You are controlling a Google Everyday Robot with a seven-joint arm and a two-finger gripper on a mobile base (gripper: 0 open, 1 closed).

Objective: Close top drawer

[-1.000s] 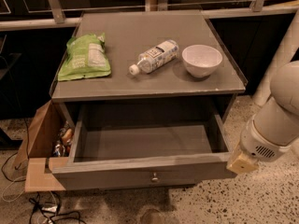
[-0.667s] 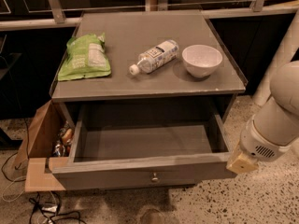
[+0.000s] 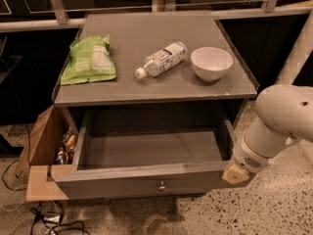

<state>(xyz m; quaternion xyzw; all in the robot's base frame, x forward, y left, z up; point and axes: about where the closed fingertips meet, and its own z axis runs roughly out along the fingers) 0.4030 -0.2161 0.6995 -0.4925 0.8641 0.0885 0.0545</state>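
The top drawer [image 3: 146,151] of the grey cabinet is pulled far out toward me, and its deep box looks empty. Its front panel [image 3: 122,187] carries a small round metal knob [image 3: 161,185] at centre. My white arm [image 3: 283,116] comes in from the right. Its gripper end [image 3: 234,174], with a tan tip, sits right at the drawer's front right corner, at the height of the front panel's top edge. I cannot tell whether it touches the panel.
The cabinet top [image 3: 146,38] holds a green snack bag [image 3: 90,60], a plastic bottle [image 3: 161,58] lying on its side and a white bowl [image 3: 211,62]. An open cardboard box [image 3: 44,151] stands at the cabinet's left. Cables [image 3: 44,219] lie on the speckled floor.
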